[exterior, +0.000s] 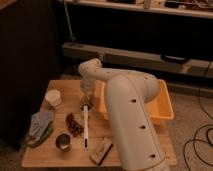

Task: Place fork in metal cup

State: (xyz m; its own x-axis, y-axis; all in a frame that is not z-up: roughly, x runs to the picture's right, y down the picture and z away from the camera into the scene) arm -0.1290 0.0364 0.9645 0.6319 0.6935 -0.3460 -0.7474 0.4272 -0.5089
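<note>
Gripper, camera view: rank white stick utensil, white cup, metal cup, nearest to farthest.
The gripper hangs over the table's middle, beside the orange bin.
1. White stick utensil: just below the gripper, its top end close to it.
2. White cup: to the image left, near the table's far corner.
3. Metal cup: toward the front edge, lower left in the image.

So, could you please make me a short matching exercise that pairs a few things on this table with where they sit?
Things:
1. white cup
2. metal cup
3. orange bin
4. gripper

Places:
A. right side of the table
B. front left, near the table's edge
C. back left corner
D. over the table's middle, above the white stick

Pairs: 1-C, 2-B, 3-A, 4-D
</note>
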